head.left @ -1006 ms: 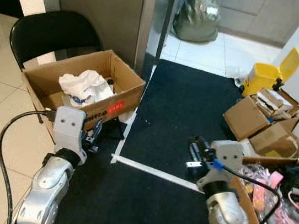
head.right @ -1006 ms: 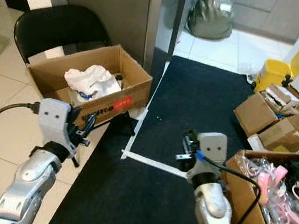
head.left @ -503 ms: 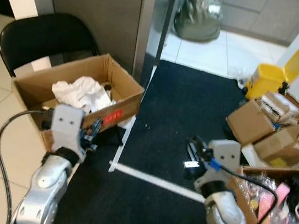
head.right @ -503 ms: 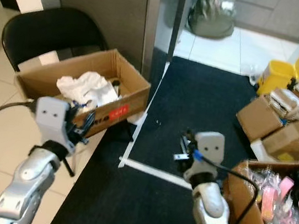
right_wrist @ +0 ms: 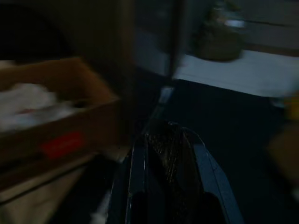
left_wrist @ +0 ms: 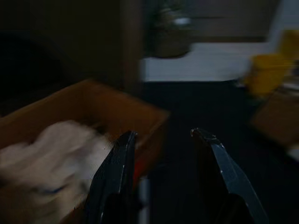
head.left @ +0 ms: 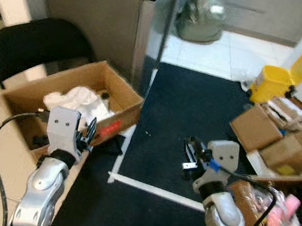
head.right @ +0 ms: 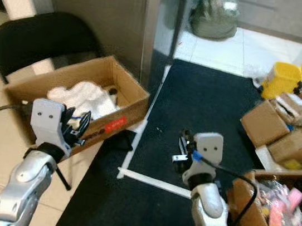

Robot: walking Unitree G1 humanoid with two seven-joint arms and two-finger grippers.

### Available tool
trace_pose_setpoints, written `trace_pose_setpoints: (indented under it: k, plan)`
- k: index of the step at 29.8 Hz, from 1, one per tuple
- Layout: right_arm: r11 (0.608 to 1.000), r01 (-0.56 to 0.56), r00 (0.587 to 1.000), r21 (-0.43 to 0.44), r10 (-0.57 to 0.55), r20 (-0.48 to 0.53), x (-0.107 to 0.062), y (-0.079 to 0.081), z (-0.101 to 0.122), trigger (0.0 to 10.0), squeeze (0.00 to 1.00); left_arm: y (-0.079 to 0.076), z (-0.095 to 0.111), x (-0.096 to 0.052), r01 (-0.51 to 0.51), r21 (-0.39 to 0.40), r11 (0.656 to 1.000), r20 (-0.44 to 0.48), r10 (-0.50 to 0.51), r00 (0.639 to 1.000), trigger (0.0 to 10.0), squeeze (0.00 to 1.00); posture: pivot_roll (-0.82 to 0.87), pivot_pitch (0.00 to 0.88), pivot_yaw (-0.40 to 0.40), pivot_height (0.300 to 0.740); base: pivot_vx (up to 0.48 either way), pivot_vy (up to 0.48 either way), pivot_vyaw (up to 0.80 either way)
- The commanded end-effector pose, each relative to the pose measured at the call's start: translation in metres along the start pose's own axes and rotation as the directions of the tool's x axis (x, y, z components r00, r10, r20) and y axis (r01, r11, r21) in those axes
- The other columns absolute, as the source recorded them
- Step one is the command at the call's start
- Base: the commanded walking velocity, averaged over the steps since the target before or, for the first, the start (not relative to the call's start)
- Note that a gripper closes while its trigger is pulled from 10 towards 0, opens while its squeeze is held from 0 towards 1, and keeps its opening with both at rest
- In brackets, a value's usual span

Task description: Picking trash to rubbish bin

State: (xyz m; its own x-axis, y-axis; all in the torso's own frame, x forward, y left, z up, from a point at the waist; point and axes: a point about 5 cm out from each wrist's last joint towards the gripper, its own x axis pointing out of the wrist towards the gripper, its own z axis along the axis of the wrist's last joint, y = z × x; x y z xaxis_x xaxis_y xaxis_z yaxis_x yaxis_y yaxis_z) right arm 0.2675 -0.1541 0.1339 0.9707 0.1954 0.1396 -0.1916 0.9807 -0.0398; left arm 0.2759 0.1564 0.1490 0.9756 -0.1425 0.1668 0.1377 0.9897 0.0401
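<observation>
— Arms first: how do they sit?

— Both silver forearms rise from the bottom edge of the left eye view, bent upward with wrists raised. The left hand (head.left: 88, 132) is at lower left, its black fingers pointing up toward the near wall of the cardboard box (head.left: 118, 88). In the left wrist view the two fingers (left_wrist: 114, 175) stand well apart with nothing between them, so that hand is spread and empty.

— And the right one?

— The right hand (head.left: 191, 152) is low and right of centre, over the dark mat (head.left: 185, 112). In the right wrist view its fingers (right_wrist: 140, 177) are drawn in around a dark, crinkled piece of trash (right_wrist: 166, 154); that view is dim and blurred, so I cannot tell what the item is.

— Where is the rubbish going?

— The box sits at centre left, on the seat of a black chair beside the mat's edge. White crumpled paper (head.left: 77, 100) lies inside it. A red label (head.left: 111, 127) marks its near side.

— Anything else around?

— A yellow bin (head.left: 276, 83) with its lid up stands at upper right, more cardboard boxes (head.left: 256, 125) just below it, and a dark bag (head.left: 201, 19) at the top centre.
</observation>
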Motion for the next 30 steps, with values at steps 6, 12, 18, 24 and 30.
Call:
trace_pose_setpoints:
  k: [6, 12, 18, 24, 30]
  plan:
    - [1.0, 0.005, 1.0, -0.002, -0.005, -0.009, -0.0023, 0.0002, -0.0031, 10.0, 0.0, 0.0036, -0.0035, -0.003, -0.009, 0.009, 1.0, -0.02, 0.009, 1.0, 10.0, 0.0, -0.01, 0.152, -0.035, 0.74, 0.311, 0.0, -0.13]
    - [1.0, -0.01, 1.0, -0.026, 0.009, -0.015, -0.0022, 0.0014, -0.0037, 10.0, 0.0, 0.0041, -0.0035, -0.003, -0.011, 0.008, 1.0, -0.022, 0.011, 1.0, 10.0, 0.0, -0.01, 0.157, -0.035, 0.74, 0.309, 0.0, 0.0]
    - [0.999, -0.024, 0.999, -0.046, 0.023, -0.031, -0.0023, 0.0032, -0.0054, 10.0, 0.0, 0.0039, -0.0033, -0.0033, -0.012, 0.009, 1.0, -0.022, 0.012, 1.0, 10.0, 0.0, -0.01, 0.156, -0.036, 0.74, 0.311, 0.0, 0.27]
    - [0.998, -0.024, 0.999, -0.05, 0.023, -0.028, -0.0021, 0.0035, -0.0051, 10.0, 0.0, 0.0038, -0.0032, -0.0031, -0.011, 0.007, 1.0, -0.021, 0.011, 1.0, 10.0, 0.0, -0.01, 0.155, -0.035, 0.74, 0.309, 0.0, 0.68]
    - [0.998, -0.026, 0.999, -0.052, 0.024, -0.028, -0.002, 0.0037, -0.0053, 10.0, 0.0, 0.0039, -0.0031, -0.0029, -0.012, 0.008, 1.0, -0.02, 0.012, 1.0, 10.0, 0.0, -0.01, 0.153, -0.036, 0.74, 0.309, 0.0, 0.69]
